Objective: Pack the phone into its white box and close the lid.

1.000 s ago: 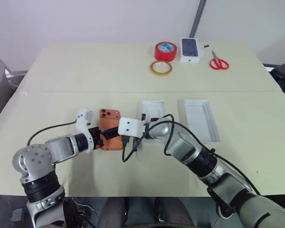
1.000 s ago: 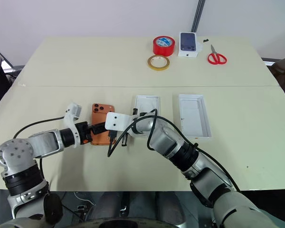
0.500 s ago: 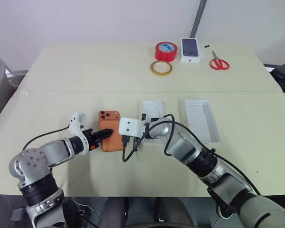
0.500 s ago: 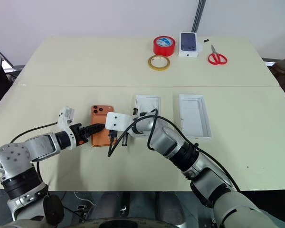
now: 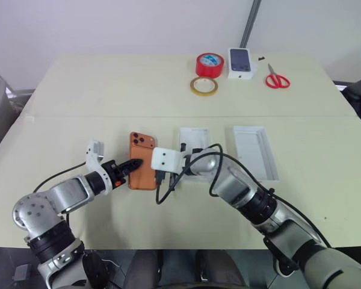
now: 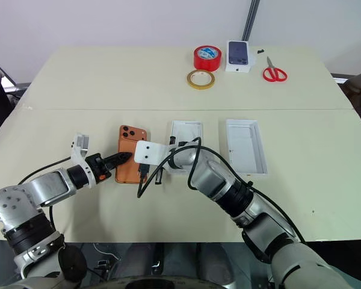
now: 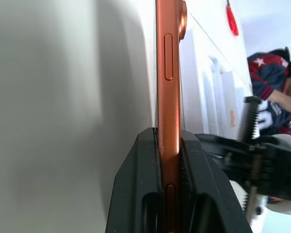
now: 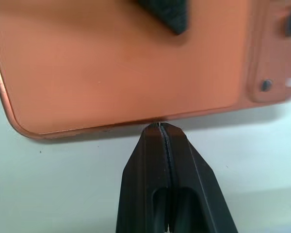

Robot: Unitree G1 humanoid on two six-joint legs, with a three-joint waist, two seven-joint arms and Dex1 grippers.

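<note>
left gripper [image 6: 125,158] pinching phone [image 6: 130,162] edge; white box [image 6: 246,146] apart

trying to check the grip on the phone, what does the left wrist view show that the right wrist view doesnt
Left wrist view alone: the flat copper-orange phone seen edge-on, side buttons visible, clamped between the left gripper's two black fingers, with a person in a dark star-printed top beyond the table.

Right wrist view alone: the phone's broad back with its raised camera cluster, and the right gripper, fingers pressed together and holding nothing, with its tip at the phone's edge.

Both: the phone, and the pale beige table beneath it.
</note>
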